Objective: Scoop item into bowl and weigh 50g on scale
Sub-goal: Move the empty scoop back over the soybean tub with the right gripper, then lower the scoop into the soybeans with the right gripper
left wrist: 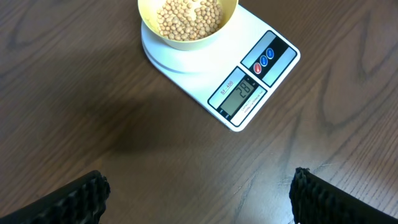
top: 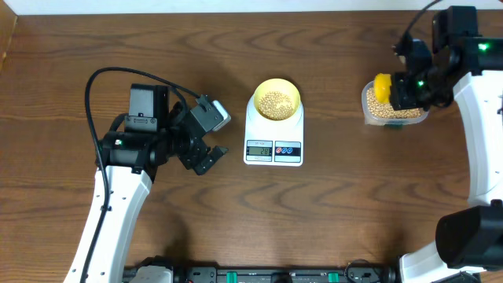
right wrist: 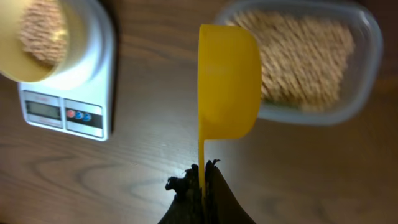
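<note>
Currently right gripper is clamped on the scoop handle, scoop over the tub edge. Left gripper gapes wide, empty, near scale. Beans part-fill bowl on scale. Risks: a full scoop overshoots target; a tilted scoop drops beans on table; nudging bowl skews reading.

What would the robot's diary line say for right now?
left jaws: open, empty, beside scale | right jaws: shut on scoop, over tub | bowl: on scale, holding beans
</note>
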{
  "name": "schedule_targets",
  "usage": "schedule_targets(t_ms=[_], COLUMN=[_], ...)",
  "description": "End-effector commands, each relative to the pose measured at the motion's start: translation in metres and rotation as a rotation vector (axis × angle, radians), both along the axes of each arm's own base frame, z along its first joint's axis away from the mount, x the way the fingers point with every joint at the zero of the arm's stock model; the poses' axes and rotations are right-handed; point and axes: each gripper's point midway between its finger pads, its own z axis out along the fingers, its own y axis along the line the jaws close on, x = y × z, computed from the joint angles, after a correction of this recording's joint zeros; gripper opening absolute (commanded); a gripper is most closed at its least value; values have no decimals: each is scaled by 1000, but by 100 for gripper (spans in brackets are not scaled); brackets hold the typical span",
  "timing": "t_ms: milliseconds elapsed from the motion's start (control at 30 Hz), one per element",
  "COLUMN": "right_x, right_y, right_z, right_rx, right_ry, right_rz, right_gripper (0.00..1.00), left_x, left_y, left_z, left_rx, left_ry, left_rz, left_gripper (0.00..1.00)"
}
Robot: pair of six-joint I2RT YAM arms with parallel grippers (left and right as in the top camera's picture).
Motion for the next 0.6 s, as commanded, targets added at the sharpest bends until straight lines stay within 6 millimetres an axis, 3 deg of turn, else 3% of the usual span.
schedule_targets(t_ms=[0,267,433,567], right_x=[-5,1,23,36], right_y=[-26,-47,-48,-50], right_z=[4,-42,-68,-75], right_rx=[-47,-51,-33,-31], right_ry=[20,160,164,135], right_rz=[-109,-157,-172,-179], right_gripper=[1,1,1,1], left_x=[-1,-1,-1,-1], left_y=[1,1,1,1], left_z=[-1,-1,-1,-1], left_rx=[5,5,4,5], left_ry=[-2,-2,-1,-2], left_rz=[-8,-8,-8,-8], left_gripper=[95,95,95,95])
